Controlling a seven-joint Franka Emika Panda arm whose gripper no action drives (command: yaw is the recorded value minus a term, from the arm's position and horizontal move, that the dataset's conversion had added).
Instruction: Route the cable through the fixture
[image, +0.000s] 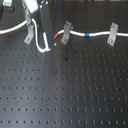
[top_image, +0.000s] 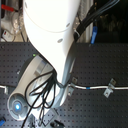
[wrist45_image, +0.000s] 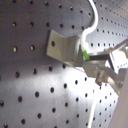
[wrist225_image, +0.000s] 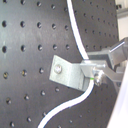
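While my jaws clench the cable (wrist225_image: 75, 47) just beside the fixture (wrist225_image: 67, 71), the clip's tab lies between my gripper (wrist225_image: 100, 75) and the board, cord running across it. In the first exterior view the cable (image: 80, 34) already passes two other clips; both wrist views alone show the pinch.

A black perforated tabletop (image: 70, 90) carries everything. In the first exterior view, three silvery-grey bent metal clips stand on it in a row: one at the first exterior view's left (image: 30, 35), one in the middle (image: 65, 31), one at the right (image: 113, 33). A white cable (image: 100, 35) with a blue band (image: 87, 35) runs between them.
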